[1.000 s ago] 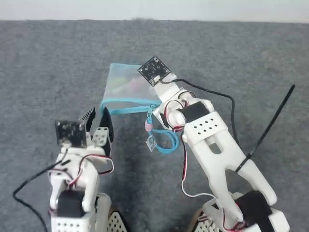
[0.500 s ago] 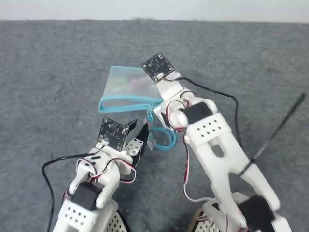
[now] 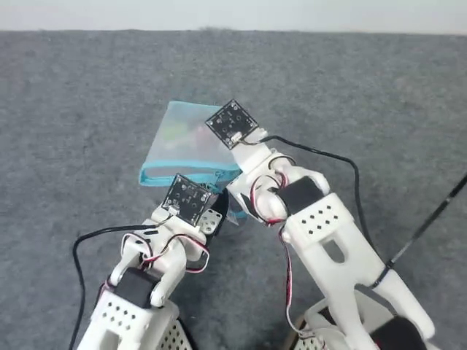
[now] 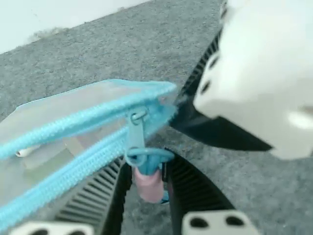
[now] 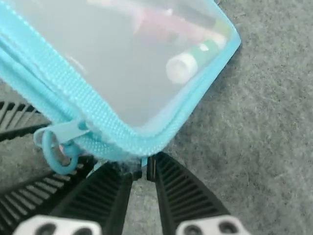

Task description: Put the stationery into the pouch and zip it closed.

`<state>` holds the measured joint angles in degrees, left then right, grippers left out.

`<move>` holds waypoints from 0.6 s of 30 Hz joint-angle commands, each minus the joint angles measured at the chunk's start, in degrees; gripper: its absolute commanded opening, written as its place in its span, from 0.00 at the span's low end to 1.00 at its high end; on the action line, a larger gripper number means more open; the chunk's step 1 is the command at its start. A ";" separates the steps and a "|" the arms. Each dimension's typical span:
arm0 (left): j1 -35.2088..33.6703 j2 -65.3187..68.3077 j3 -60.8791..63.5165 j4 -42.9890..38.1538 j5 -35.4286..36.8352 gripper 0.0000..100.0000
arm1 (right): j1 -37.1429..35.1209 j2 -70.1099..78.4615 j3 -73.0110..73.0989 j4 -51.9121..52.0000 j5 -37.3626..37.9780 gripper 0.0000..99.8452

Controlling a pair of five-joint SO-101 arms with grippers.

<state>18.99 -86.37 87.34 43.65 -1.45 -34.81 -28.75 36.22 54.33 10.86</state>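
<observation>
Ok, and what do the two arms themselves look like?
The left arm and right arm are both white plastic with perforated panels, black ribbed fingers, a square black camera board on each wrist, red-and-white wires and black cables.

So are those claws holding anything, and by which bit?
The left claw has its fingers part open around the pink zipper tag; the right claw grips the pouch by its blue corner edge.

You get soft, even light over the grey table (image 3: 66, 102). Small, faint shadows sit close under the arms (image 3: 328, 226). The white wall (image 3: 233, 13) looks bright.
</observation>
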 commanded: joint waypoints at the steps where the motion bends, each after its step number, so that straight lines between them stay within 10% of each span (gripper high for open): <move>1: 0.09 0.35 -0.13 -2.11 -0.79 0.10 | -0.57 -3.21 -0.18 0.31 1.67 0.01; 18: -10.02 0.44 -1.71 -2.11 -1.05 0.01 | 2.51 -3.21 3.78 -3.38 4.22 0.01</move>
<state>8.35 -86.37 89.63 41.19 -1.27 -30.07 -28.84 39.65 53.19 14.20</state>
